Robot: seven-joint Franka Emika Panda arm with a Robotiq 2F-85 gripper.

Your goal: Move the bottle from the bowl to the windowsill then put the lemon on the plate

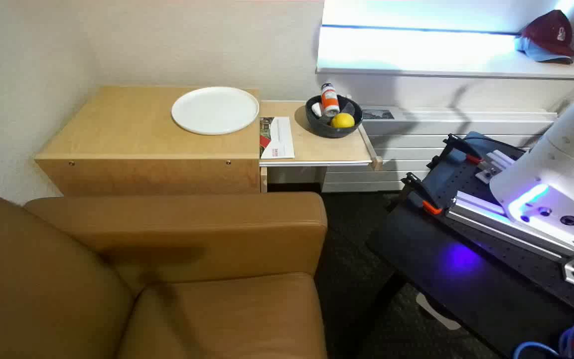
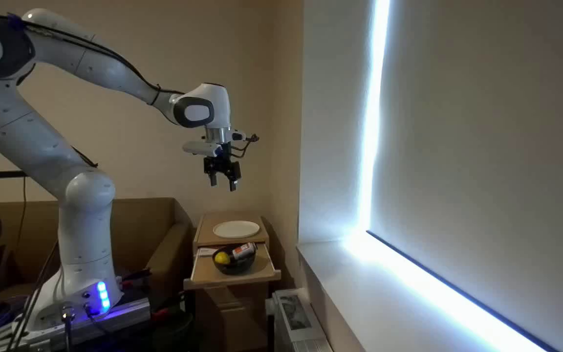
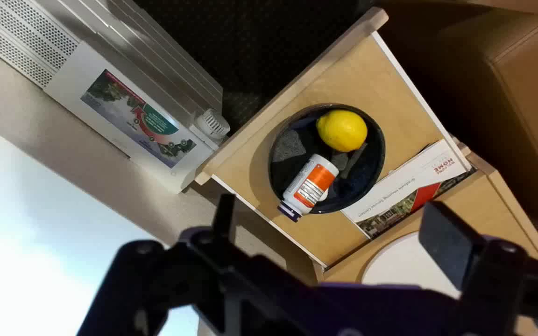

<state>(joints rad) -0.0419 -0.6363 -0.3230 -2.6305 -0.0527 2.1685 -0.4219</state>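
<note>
In wrist view, the claw point(image 3: 332, 219), jaws apart, is partly hiding the plate point(image 3: 403, 263), at 5 o'clock from the bowl point(image 3: 371, 165).

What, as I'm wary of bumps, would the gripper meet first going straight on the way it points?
Probably the bottle, in the bowl below the downward-pointing gripper; depth is unclear, so possibly the bowl itself.

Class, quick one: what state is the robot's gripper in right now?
Gripper: open, fingers spread apart, holding nothing.
</note>
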